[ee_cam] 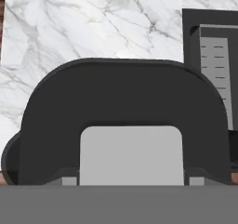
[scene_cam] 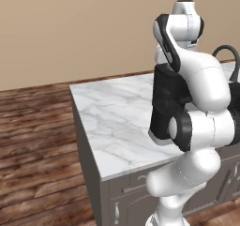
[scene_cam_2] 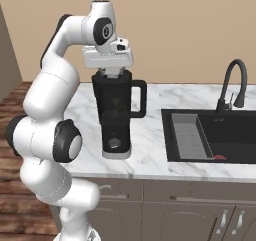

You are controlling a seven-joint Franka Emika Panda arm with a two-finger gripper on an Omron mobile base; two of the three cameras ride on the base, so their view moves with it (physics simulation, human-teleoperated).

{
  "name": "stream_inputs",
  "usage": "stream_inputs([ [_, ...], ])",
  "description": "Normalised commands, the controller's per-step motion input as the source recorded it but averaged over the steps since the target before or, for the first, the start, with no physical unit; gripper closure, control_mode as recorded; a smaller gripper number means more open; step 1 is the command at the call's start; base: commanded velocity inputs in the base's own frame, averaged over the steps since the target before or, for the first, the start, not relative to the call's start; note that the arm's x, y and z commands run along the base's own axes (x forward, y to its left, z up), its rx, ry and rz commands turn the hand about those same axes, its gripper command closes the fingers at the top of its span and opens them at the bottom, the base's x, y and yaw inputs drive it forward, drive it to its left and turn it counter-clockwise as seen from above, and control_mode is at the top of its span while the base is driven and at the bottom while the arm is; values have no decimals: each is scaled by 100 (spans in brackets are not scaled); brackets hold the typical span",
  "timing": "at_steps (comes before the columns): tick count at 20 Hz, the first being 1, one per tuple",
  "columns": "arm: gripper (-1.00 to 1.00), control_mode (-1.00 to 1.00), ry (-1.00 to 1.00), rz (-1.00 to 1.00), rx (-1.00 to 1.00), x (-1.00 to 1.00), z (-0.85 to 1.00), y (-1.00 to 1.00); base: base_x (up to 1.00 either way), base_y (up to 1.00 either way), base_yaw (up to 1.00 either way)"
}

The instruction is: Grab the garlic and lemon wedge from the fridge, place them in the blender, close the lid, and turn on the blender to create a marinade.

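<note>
Atop the blender [scene_cam_2: 117, 112], the lid is in view under the gripper [scene_cam_2: 111, 72].

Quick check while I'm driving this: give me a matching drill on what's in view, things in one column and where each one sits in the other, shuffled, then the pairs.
Things:
1. blender
2. lid
3. faucet
4. gripper

Places:
A. behind the sink
B. on the marble counter, left of the sink
C. directly above the blender's top
D. on top of the blender, under the hand

Pairs: 1-B, 2-D, 3-A, 4-C
</note>
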Motion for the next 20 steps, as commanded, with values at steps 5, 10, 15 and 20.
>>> stream_inputs([
  [5, 100, -100, -4, 0, 0, -8, -51, 0, 0, 0, 0],
  [10, -100, -100, -8, 0, 0, -10, -40, 0, 0, 0, 0],
  [15, -100, -100, -11, 0, 0, -17, -13, 0, 0, 0, 0],
  [20, -100, -100, -17, 0, 0, -20, 0, 0, 0, 0, 0],
])
